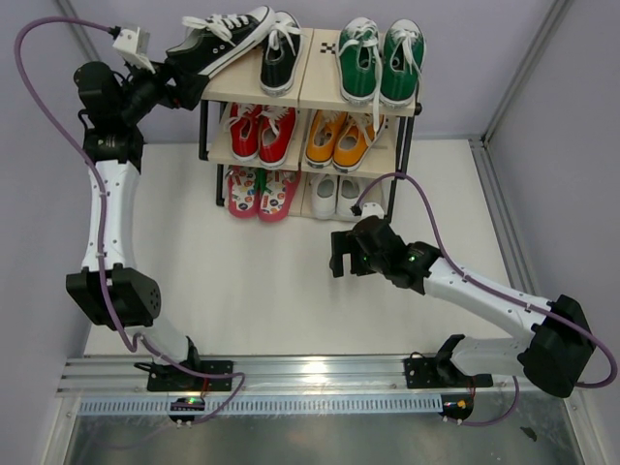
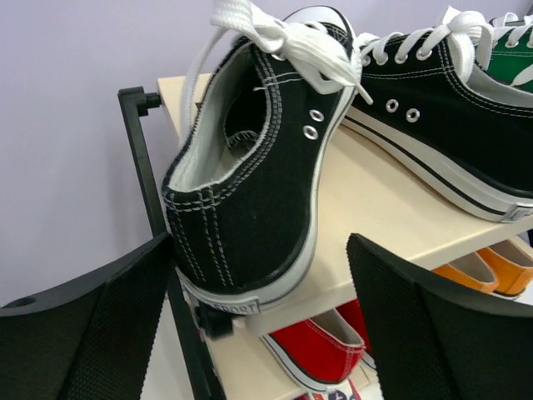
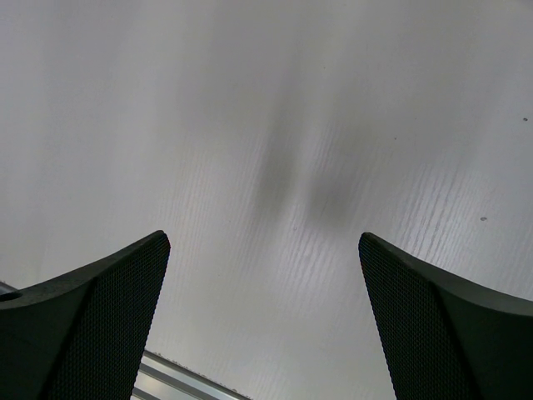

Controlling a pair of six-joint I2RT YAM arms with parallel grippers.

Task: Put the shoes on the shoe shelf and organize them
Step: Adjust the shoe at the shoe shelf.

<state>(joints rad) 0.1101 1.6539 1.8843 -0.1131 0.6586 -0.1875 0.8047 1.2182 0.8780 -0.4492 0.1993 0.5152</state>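
One shoe askew: black sneaker [image 1: 218,34] on the top board of the shoe shelf [image 1: 232,85], heel over its left edge.
Axis: along the board, tilted, toe toward the second black sneaker [image 1: 279,53].
Handling: probably light; soft canvas, firm rubber sole; best taken across the heel.
Left gripper [image 2: 260,246]: spread around the heel, not pinching.
Right gripper [image 3: 262,242]: spread, empty, over the tabletop [image 1: 291,310].
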